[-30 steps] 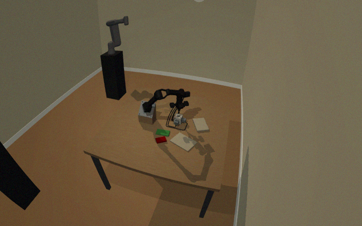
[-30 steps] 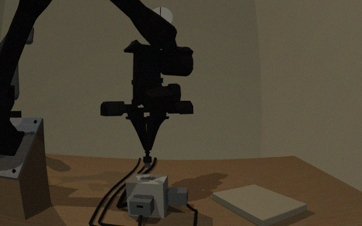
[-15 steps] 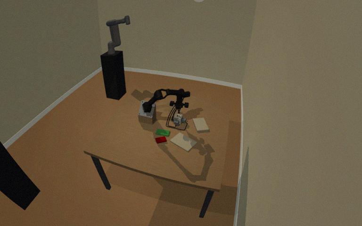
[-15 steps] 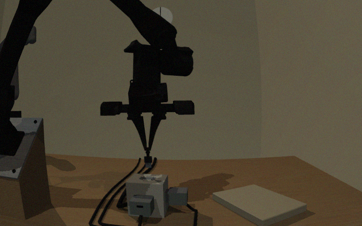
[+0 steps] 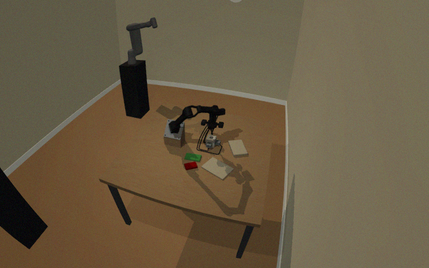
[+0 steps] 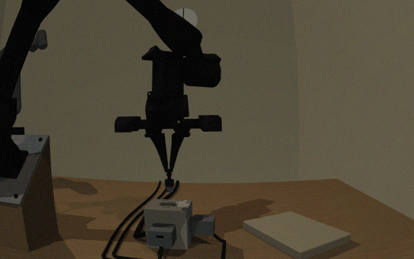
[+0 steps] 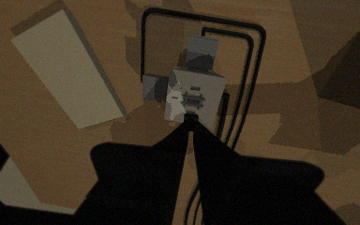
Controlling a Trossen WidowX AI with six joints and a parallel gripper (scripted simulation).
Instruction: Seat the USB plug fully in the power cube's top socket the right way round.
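Note:
My gripper points straight down and is shut on the USB plug. The plug is small and black with a grey metal end facing down. It hangs a little above the power cube, clear of it in the exterior view. The white cube stands on the table. The socket on its top shows as a dark, shadowed slot with nothing in it. Which way round the plug faces cannot be told.
Grey adapters stick out of the cube's sides. Black cables loop around it. Pale slabs, a green block and a red block lie nearby. The arm's base block is left.

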